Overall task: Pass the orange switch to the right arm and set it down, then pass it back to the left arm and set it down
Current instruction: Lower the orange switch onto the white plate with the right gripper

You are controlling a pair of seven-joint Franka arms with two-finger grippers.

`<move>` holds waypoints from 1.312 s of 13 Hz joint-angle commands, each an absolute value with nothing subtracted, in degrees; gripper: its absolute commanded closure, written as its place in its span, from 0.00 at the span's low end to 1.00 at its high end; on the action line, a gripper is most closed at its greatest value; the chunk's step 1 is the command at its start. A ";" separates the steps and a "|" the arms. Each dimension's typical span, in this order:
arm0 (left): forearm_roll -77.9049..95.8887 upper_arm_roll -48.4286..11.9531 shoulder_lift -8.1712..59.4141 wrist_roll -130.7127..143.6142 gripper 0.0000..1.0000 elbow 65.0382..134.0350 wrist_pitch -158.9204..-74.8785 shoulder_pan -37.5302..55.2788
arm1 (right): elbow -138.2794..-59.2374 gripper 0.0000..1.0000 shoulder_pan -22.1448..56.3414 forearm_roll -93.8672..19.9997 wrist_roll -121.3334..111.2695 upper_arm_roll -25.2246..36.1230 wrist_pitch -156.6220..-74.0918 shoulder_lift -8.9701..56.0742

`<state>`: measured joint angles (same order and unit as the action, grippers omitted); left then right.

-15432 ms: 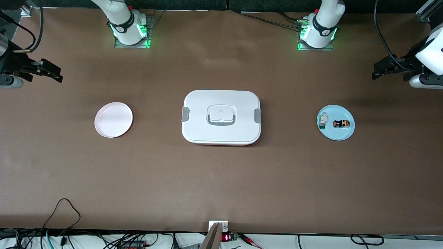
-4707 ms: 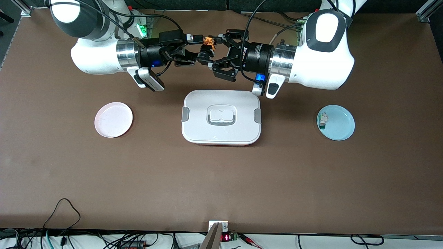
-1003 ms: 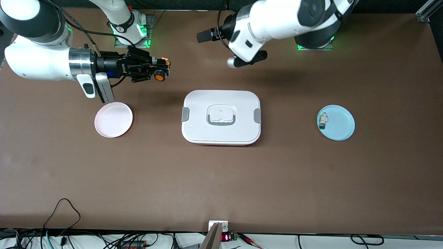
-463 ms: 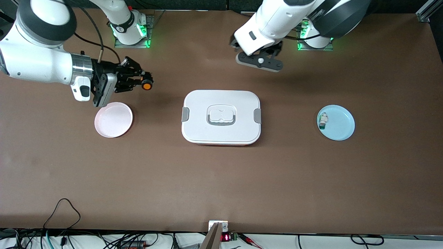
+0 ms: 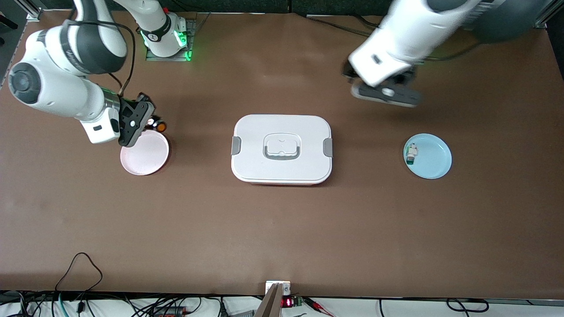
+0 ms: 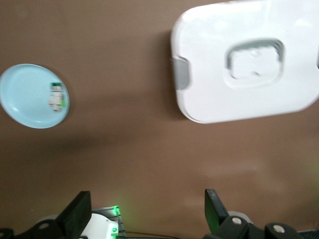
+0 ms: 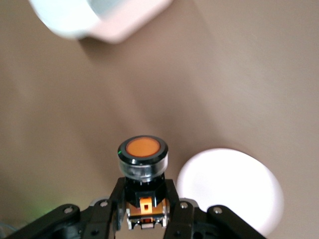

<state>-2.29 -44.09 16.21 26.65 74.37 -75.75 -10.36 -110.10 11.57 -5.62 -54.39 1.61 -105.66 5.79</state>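
— What is being seen at the right arm's end of the table?

— The tiny black push-button switch with the round orange cap (image 5: 157, 126) is being gripped between the closed fingers of the right gripper (image 5: 152, 123), above the table just beside the rim of the small round pale pink plate (image 5: 144, 152), on the rim's side farther from the front camera. In the right wrist view the orange switch (image 7: 143, 158) is being pinched at its black body, cap pointing away from the right gripper (image 7: 144, 211), with the pink plate (image 7: 230, 189) lying below it.

— And toward the middle and the left arm's end?

— The large white rounded-rectangular lidded box with grey side clips (image 5: 281, 149) is being left on the table's middle. The left gripper (image 5: 384, 93) is being held over bare table between the box and the left arm's base, its fingers (image 6: 214, 208) spread wide and empty. The small round light blue plate (image 5: 428, 156) is being occupied by a small white-and-green component (image 5: 411, 153).
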 commanded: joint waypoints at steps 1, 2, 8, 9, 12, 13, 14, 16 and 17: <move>-3.34 -44.30 14.60 20.41 0.00 74.00 -74.53 -14.05 | -111.43 0.71 12.13 3.40 -56.95 0.88 -110.37 6.59; -3.34 -44.04 13.81 20.04 0.00 74.09 -74.44 -14.76 | -112.75 0.71 11.95 4.47 -58.00 0.88 -111.43 6.68; -4.57 -20.39 9.14 8.80 0.00 75.85 -73.39 -1.48 | -118.46 0.70 9.49 12.28 -66.35 0.97 -123.38 9.57; -4.66 -20.30 9.05 8.79 0.00 75.94 -73.39 -2.97 | -119.26 0.70 9.23 14.22 -66.44 0.97 -125.05 10.02; -4.22 -14.53 8.88 0.51 0.00 76.81 -76.44 -3.87 | -121.90 0.70 8.00 16.87 -66.62 0.97 -129.45 11.51; -4.04 -12.67 8.96 -8.96 0.00 77.60 -79.77 -4.04 | -122.17 0.70 7.30 17.22 -67.23 0.97 -130.68 12.56; -4.22 -11.70 8.88 -14.53 0.00 77.87 -82.33 -4.30 | -122.43 0.70 6.69 17.23 -68.72 0.97 -131.65 13.35; -2.83 -11.69 5.21 -10.06 0.00 82.84 -82.61 -6.14 | -122.52 0.70 5.54 17.23 -70.92 0.97 -132.01 14.85; 1.89 -11.69 2.75 -1.93 0.00 86.19 -82.88 -6.50 | -122.43 0.70 5.02 17.14 -70.93 0.97 -132.19 15.90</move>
